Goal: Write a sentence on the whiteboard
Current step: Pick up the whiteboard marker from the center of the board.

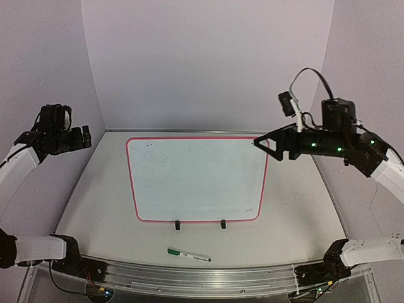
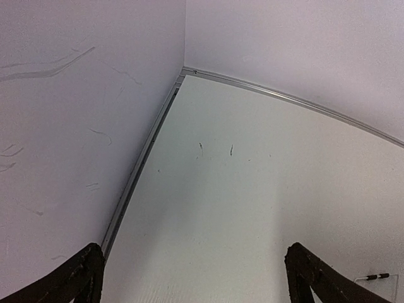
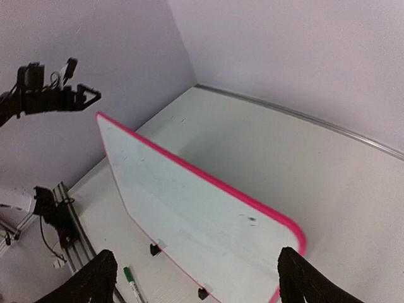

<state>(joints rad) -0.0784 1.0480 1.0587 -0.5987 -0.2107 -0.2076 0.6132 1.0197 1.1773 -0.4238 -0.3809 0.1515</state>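
Observation:
The whiteboard stands upright in the middle of the table, with a red-pink frame and two black clips on its bottom edge. No green letters of the sentence show on it, only faint grey smudges. It also shows in the right wrist view. A green-capped marker lies on the table in front of the board, also in the right wrist view. My left gripper is open and empty, raised at the far left. My right gripper is open and empty, raised over the board's top right corner.
Purple-white walls close the table at the back and on both sides. A metal rail runs along the near edge between the arm bases. The left wrist view shows the table's far left corner and bare tabletop with small marks.

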